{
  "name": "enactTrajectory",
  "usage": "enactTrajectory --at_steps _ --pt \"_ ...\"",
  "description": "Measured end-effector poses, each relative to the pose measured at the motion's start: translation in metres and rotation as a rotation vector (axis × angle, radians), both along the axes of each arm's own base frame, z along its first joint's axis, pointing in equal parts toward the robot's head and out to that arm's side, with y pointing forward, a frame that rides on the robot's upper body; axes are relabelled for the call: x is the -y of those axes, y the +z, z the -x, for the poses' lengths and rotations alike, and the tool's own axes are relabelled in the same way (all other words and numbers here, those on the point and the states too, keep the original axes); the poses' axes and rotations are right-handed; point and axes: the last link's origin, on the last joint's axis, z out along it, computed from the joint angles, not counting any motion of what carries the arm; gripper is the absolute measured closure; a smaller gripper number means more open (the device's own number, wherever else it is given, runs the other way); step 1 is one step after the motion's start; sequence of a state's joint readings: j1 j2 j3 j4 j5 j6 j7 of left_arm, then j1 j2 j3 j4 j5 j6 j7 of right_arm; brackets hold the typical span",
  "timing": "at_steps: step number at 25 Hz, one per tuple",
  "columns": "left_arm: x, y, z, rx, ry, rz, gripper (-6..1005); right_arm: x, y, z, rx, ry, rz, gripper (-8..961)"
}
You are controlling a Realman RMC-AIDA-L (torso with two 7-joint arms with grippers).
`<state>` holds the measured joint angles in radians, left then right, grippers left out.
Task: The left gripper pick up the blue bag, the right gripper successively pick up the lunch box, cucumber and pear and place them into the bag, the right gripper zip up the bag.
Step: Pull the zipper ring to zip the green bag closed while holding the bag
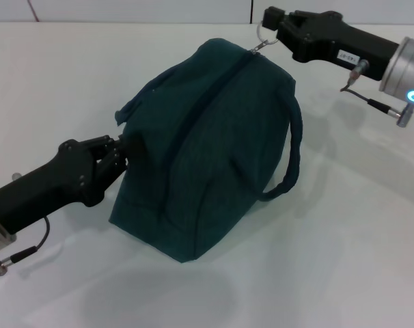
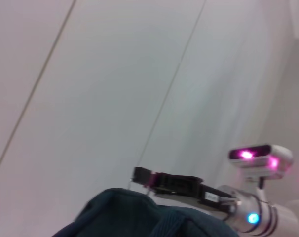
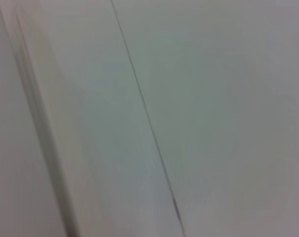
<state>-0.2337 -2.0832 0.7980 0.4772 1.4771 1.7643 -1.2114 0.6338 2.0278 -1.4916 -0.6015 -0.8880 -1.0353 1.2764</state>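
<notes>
The blue bag [image 1: 214,150] stands on the white table with its zipper drawn closed along the top. My left gripper [image 1: 121,154] is shut on the fabric at the bag's near left end. My right gripper [image 1: 268,26], on the arm with the white label, is at the bag's far end, shut on the zipper's ring pull [image 1: 264,39]. The left wrist view shows the bag's top [image 2: 139,217] and the right gripper [image 2: 139,175] just beyond it. The lunch box, cucumber and pear are out of sight. One loop handle [image 1: 294,147] hangs down the bag's right side.
The white table [image 1: 343,239] spreads around the bag. In the left wrist view the right arm's wrist camera [image 2: 260,157] glows pink. The right wrist view shows only a pale surface with a thin seam [image 3: 149,123].
</notes>
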Motion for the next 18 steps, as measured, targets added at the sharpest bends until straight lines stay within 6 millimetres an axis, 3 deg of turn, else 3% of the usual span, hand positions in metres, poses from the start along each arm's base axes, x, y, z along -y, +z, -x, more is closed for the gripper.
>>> enactTrajectory --at_steps 8,16,18 --pt "-0.012 -0.004 0.003 -0.002 0.061 -0.019 867 0.005 0.003 -0.012 -0.019 -0.036 0.000 937" --pt "-0.016 0.010 0.001 0.072 0.081 -0.062 859 0.011 0.006 -0.025 -0.041 -0.067 0.000 937" --pt "-0.018 0.012 0.000 0.101 0.093 -0.040 651 0.012 0.007 -0.026 -0.048 -0.069 -0.001 937"
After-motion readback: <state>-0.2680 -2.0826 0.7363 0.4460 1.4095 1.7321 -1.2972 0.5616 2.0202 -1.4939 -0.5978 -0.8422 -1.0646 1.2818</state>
